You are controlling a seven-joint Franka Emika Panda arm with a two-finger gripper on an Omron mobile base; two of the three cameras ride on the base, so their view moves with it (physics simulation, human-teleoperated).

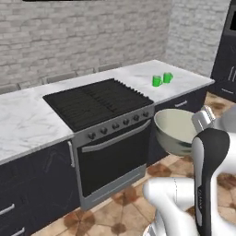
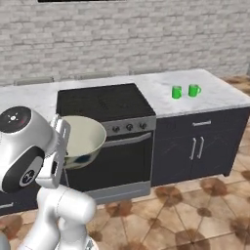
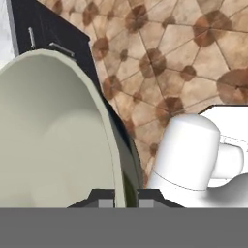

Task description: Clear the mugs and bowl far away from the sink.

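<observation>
My gripper (image 3: 125, 199) is shut on the rim of the bowl (image 3: 48, 140), one finger inside and one outside. The bowl (image 1: 175, 129) is pale olive-beige inside and pale with dark patches outside. It hangs roughly upright in the air in front of the oven, over the floor. From the right base view the bowl (image 2: 83, 136) opens upward, with the gripper (image 2: 62, 128) at its left rim. Two green mugs (image 1: 157, 81) (image 1: 168, 78) stand side by side on the marble counter right of the stove, also seen as mugs (image 2: 177, 92) (image 2: 194, 90). The sink is out of view.
A black stove (image 1: 97, 101) with an oven below sits in the marble counter (image 1: 27, 122). Dark cabinets (image 2: 195, 146) stand under the mugs. A tall dark unit (image 1: 226, 60) closes the far right. Brown tiled floor (image 2: 195, 210) lies open in front.
</observation>
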